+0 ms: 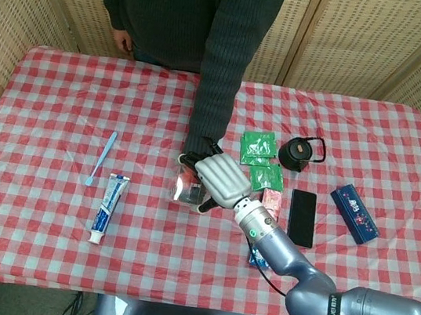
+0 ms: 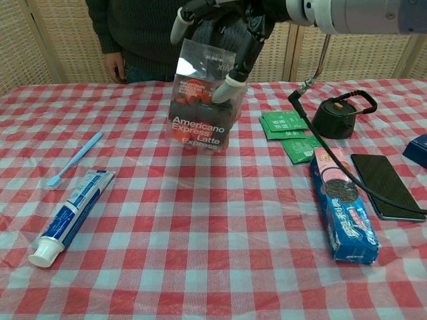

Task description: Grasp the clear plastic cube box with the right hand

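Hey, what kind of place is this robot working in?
Probably a staged test area, not a home: a table in a checkered cloth, wicker screens behind, a person standing by as the right hand holds the box.

A clear plastic cube box (image 2: 202,100) looks glossy, with bright glare on its top face and red and black printed packaging showing through its walls. The right hand (image 1: 223,179) holding it has a smooth silvery metallic back and dark fingers with pale matt tips (image 2: 227,89). The table (image 2: 200,220) is covered in red and white checked cloth, matt and slightly creased. A glossy plastic toothpaste tube (image 2: 70,216), a shiny wrapped biscuit pack (image 2: 343,212), a phone (image 2: 387,185) with smooth black glass and a dull black kettle (image 2: 337,115) lie on it
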`<action>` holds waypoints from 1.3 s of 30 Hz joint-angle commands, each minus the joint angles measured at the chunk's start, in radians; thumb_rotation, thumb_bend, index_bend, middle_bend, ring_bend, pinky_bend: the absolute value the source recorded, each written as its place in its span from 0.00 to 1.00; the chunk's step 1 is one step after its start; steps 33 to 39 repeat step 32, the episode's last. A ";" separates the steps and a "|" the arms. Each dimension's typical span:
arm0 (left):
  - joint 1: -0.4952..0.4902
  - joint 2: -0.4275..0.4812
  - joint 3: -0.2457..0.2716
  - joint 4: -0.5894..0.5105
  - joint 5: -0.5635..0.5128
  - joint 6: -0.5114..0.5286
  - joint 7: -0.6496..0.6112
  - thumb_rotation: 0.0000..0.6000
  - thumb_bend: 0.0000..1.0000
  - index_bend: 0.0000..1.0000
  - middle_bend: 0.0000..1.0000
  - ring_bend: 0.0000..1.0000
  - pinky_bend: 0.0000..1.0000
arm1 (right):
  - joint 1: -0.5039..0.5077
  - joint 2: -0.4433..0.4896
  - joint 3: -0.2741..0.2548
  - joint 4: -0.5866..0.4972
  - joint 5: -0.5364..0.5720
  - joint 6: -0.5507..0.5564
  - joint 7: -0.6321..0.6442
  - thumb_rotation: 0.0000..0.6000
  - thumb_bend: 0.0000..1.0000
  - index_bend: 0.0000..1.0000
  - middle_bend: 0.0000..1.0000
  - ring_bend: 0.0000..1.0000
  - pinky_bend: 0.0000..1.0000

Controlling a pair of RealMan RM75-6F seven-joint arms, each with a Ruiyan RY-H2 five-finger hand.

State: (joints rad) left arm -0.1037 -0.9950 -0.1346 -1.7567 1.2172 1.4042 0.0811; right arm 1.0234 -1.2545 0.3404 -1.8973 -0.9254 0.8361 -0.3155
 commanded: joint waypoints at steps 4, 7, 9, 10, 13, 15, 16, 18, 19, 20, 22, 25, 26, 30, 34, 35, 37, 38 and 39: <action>0.003 0.001 0.005 -0.003 0.013 0.007 -0.003 1.00 0.00 0.00 0.00 0.00 0.00 | -0.039 0.100 0.027 -0.092 -0.041 0.066 0.018 1.00 0.00 0.00 0.00 0.00 0.00; 0.005 0.003 0.007 -0.006 0.020 0.011 -0.006 1.00 0.00 0.00 0.00 0.00 0.00 | -0.072 0.169 0.036 -0.135 -0.065 0.090 0.039 1.00 0.00 0.00 0.00 0.00 0.00; 0.008 0.005 0.009 -0.008 0.029 0.017 -0.011 1.00 0.00 0.00 0.00 0.00 0.00 | -0.108 0.232 0.039 -0.170 -0.090 0.106 0.061 1.00 0.00 0.00 0.00 0.00 0.00; 0.010 0.006 0.010 -0.009 0.034 0.021 -0.014 1.00 0.00 0.00 0.00 0.00 0.00 | -0.129 0.267 0.039 -0.188 -0.105 0.113 0.076 1.00 0.00 0.00 0.00 0.00 0.00; 0.015 0.008 0.014 -0.011 0.050 0.032 -0.022 1.00 0.00 0.00 0.00 0.00 0.00 | -0.197 0.359 0.033 -0.227 -0.156 0.136 0.132 1.00 0.00 0.00 0.00 0.00 0.00; 0.020 0.009 0.019 -0.012 0.063 0.039 -0.028 1.00 0.00 0.00 0.00 0.00 0.00 | -0.253 0.426 0.022 -0.242 -0.203 0.152 0.181 1.00 0.00 0.00 0.00 0.00 0.00; 0.023 0.010 0.022 -0.013 0.072 0.045 -0.031 1.00 0.00 0.00 0.00 0.00 0.00 | -0.288 0.460 0.012 -0.244 -0.231 0.166 0.208 1.00 0.00 0.00 0.00 0.00 0.00; 0.033 0.013 0.032 -0.018 0.100 0.064 -0.041 1.00 0.00 0.00 0.00 0.00 0.00 | -0.385 0.526 -0.033 -0.224 -0.301 0.201 0.294 1.00 0.00 0.00 0.00 0.00 0.00; 0.038 0.014 0.036 -0.020 0.112 0.073 -0.046 1.00 0.00 0.00 0.00 0.00 0.00 | -0.420 0.539 -0.056 -0.204 -0.340 0.212 0.334 1.00 0.00 0.00 0.00 0.00 0.00; 0.045 0.016 0.041 -0.024 0.129 0.085 -0.052 1.00 0.00 0.00 0.00 0.00 0.00 | -0.459 0.543 -0.085 -0.173 -0.387 0.232 0.372 1.00 0.00 0.00 0.00 0.00 0.00; 0.053 0.018 0.049 -0.028 0.149 0.100 -0.059 1.00 0.00 0.00 0.00 0.00 0.00 | -0.500 0.532 -0.117 -0.119 -0.465 0.264 0.433 1.00 0.00 0.00 0.00 0.00 0.00; 0.065 0.020 0.058 -0.032 0.175 0.120 -0.070 1.00 0.00 0.00 0.00 0.00 0.00 | -0.552 0.495 -0.163 -0.015 -0.560 0.318 0.510 1.00 0.00 0.00 0.00 0.00 0.00; 0.069 0.020 0.061 -0.033 0.182 0.126 -0.073 1.00 0.00 0.00 0.00 0.00 0.00 | -0.567 0.478 -0.176 0.018 -0.582 0.336 0.528 1.00 0.00 0.00 0.00 0.00 0.00; 0.078 0.021 0.067 -0.032 0.200 0.141 -0.080 1.00 0.00 0.00 0.00 0.00 0.00 | -0.617 0.413 -0.224 0.130 -0.642 0.397 0.571 1.00 0.00 0.00 0.00 0.00 0.00; 0.080 0.020 0.069 -0.031 0.205 0.143 -0.081 1.00 0.00 0.00 0.00 0.00 0.00 | -0.634 0.388 -0.238 0.167 -0.658 0.421 0.572 1.00 0.00 0.00 0.00 0.00 0.00; 0.080 0.020 0.069 -0.031 0.205 0.143 -0.081 1.00 0.00 0.00 0.00 0.00 0.00 | -0.634 0.388 -0.238 0.167 -0.658 0.421 0.572 1.00 0.00 0.00 0.00 0.00 0.00; 0.080 0.020 0.069 -0.031 0.205 0.143 -0.081 1.00 0.00 0.00 0.00 0.00 0.00 | -0.634 0.388 -0.238 0.167 -0.658 0.421 0.572 1.00 0.00 0.00 0.00 0.00 0.00; 0.080 0.020 0.069 -0.031 0.205 0.143 -0.081 1.00 0.00 0.00 0.00 0.00 0.00 | -0.634 0.388 -0.238 0.167 -0.658 0.421 0.572 1.00 0.00 0.00 0.00 0.00 0.00; 0.080 0.020 0.069 -0.031 0.205 0.143 -0.081 1.00 0.00 0.00 0.00 0.00 0.00 | -0.634 0.388 -0.238 0.167 -0.658 0.421 0.572 1.00 0.00 0.00 0.00 0.00 0.00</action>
